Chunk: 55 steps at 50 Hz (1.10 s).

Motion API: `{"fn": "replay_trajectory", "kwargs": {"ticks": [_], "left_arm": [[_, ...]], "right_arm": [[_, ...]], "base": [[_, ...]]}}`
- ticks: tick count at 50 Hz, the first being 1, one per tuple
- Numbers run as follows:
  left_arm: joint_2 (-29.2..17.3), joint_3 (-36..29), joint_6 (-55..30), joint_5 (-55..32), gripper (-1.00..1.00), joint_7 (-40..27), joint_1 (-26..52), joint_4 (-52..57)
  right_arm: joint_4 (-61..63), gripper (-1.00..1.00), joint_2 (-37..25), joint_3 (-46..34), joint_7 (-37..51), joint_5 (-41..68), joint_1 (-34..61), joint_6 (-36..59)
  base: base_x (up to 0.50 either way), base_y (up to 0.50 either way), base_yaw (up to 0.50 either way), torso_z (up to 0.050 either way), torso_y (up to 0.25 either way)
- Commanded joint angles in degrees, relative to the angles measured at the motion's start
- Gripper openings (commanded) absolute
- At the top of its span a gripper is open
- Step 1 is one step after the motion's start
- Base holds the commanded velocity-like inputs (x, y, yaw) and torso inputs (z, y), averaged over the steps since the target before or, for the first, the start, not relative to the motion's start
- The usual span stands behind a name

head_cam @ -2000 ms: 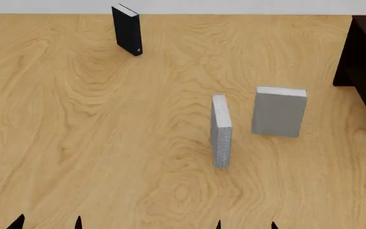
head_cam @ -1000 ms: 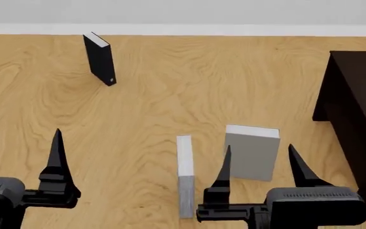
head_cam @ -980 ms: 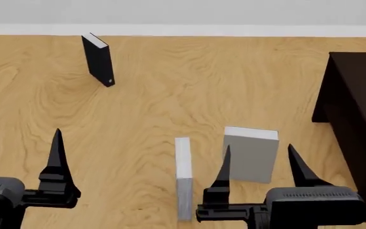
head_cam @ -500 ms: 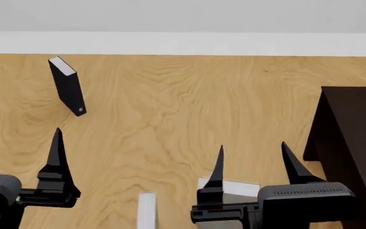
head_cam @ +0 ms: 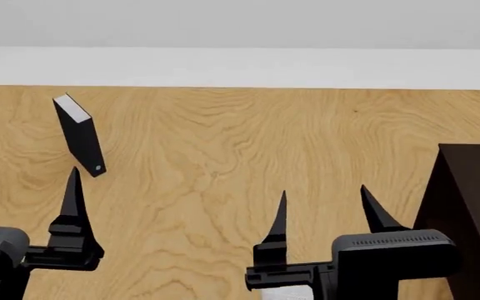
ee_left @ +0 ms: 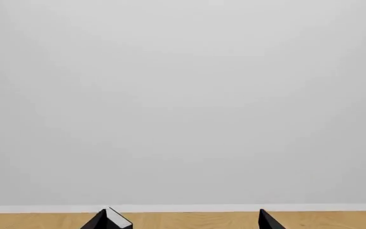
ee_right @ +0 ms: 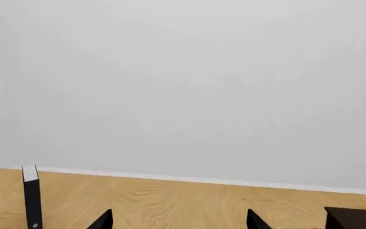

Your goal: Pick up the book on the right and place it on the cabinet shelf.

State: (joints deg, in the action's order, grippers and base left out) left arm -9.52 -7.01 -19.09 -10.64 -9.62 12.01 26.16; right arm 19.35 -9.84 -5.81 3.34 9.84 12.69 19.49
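Of the light-grey book, only a white sliver of page edge (head_cam: 287,292) shows in the head view, at the bottom edge under my right gripper (head_cam: 324,199); the rest is hidden. The dark cabinet (head_cam: 472,212) stands at the right; its shelf is not visible. It also shows in the right wrist view (ee_right: 356,217). My right gripper is open and empty, as the right wrist view (ee_right: 179,220) also shows. My left gripper (head_cam: 27,187) is open and empty at the lower left, and in the left wrist view (ee_left: 181,222) it points at the wall.
A slim black book (head_cam: 80,134) stands upright on the wooden floor (head_cam: 223,144) at the far left; it also shows in the right wrist view (ee_right: 31,195) and the left wrist view (ee_left: 116,220). A white baseboard and a grey wall (head_cam: 240,25) lie beyond. The speckled book is out of view.
The head view has tilted upward: the grey and speckled books slid down out of the picture, and more wall shows. Both grippers stay open and raised in front.
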Motion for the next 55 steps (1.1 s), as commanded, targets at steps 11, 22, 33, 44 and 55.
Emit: {"fn": "replay_trajectory", "kwargs": {"ticks": [11, 22, 33, 44, 55], "left_arm": [[-1.13, -0.09, 2.67, -0.63, 1.00, -0.32, 0.07, 0.02], [-2.31, 1.64, -0.56, -4.26, 1.00, 0.12, 0.95, 1.72], [-3.22, 1.06, -0.24, -4.78, 1.00, 0.72, 0.76, 2.46], [-4.12, 0.15, 2.10, -4.75, 1.00, 1.94, 0.24, 2.69], [-3.81, -1.60, 5.34, -2.42, 1.00, 2.25, 1.84, -2.72]], "right_arm": [[16.65, 1.00, -11.08, -5.51, -4.18, 5.03, 18.11, 42.86], [13.22, 1.00, -13.48, -2.14, -14.92, 18.14, 34.96, 69.75], [-4.22, 1.00, -23.66, -17.14, 0.44, 50.43, 44.95, 70.26], [-9.47, 1.00, -27.32, -24.04, -3.42, 52.96, 48.99, 66.53], [-13.03, 1.00, -29.29, -31.76, -10.18, 49.94, 51.61, 64.36]], "base": [[0.00, 0.00, 0.00, 0.000, 0.000], [0.00, 0.00, 0.00, 0.000, 0.000], [0.00, 0.00, 0.00, 0.000, 0.000], [0.00, 0.00, 0.00, 0.000, 0.000], [0.00, 0.00, 0.00, 0.000, 0.000]]}}
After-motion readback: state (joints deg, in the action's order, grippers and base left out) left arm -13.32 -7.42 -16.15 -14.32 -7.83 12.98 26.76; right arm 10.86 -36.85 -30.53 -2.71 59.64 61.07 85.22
